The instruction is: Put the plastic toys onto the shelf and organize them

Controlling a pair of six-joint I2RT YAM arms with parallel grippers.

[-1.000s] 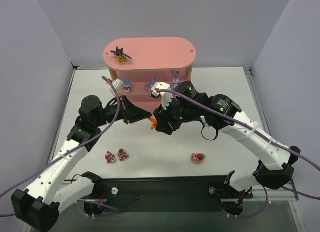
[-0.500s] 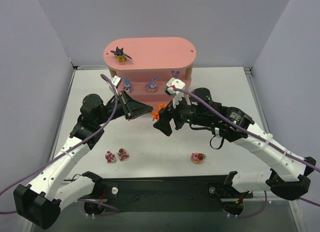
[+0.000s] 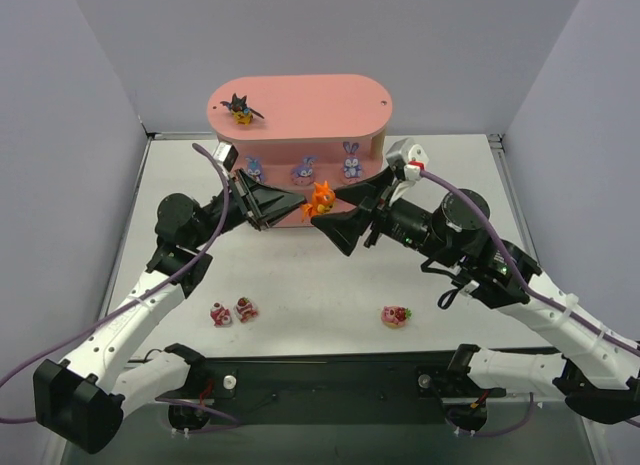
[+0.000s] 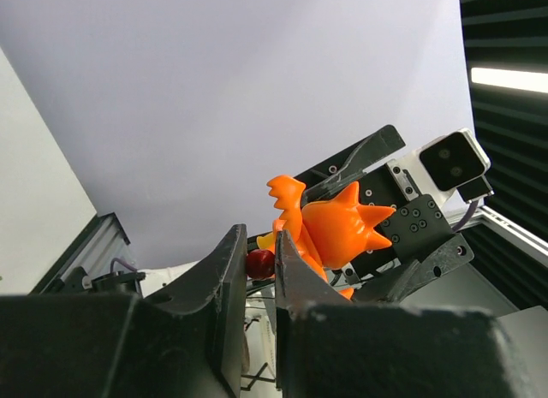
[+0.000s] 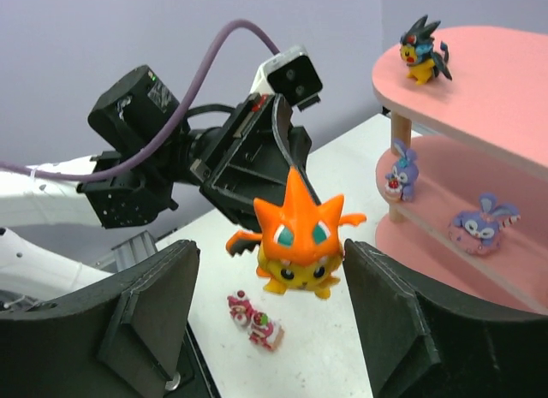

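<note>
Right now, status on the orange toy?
Left gripper shut on orange toy, held aloft. Right gripper open, fingers either side, not touching. Nothing between toy and shelf.

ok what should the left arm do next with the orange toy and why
Probably pass the orange toy to the right hand, to carry toward the shelf: the left hand is shut on it, the right hand is open around it, and the shelf's top has room.

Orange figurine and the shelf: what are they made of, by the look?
The orange figurine is likely hard moulded plastic: smooth, with a slight sheen. The shelf has matte pink boards, painted wood or plastic, cannot tell which; its post looks like pale bare wood.
</note>
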